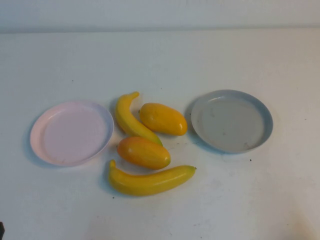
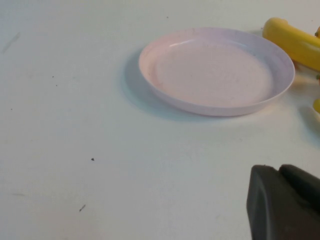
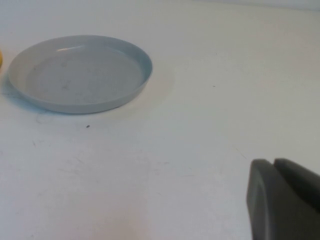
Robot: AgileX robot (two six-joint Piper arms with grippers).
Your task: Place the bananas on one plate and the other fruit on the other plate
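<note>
Two bananas lie in the middle of the table, one (image 1: 131,120) farther back, one (image 1: 150,180) nearer the front. Between them lie two orange-yellow oval fruits (image 1: 163,118) (image 1: 143,152), touching the bananas. The pale pink plate (image 1: 70,132) sits empty on the left and the grey-blue plate (image 1: 231,120) empty on the right. Only a dark sliver of my left arm shows in the high view, at the bottom left edge. My left gripper (image 2: 279,167) is shut and holds nothing, short of the pink plate (image 2: 215,70) with a banana (image 2: 295,42) beyond it. My right gripper (image 3: 273,161) is shut and empty, short of the grey-blue plate (image 3: 80,72).
The white table runs back to a pale wall. Bare tabletop lies in front of both plates and around the fruit cluster. A few small dark specks dot the surface.
</note>
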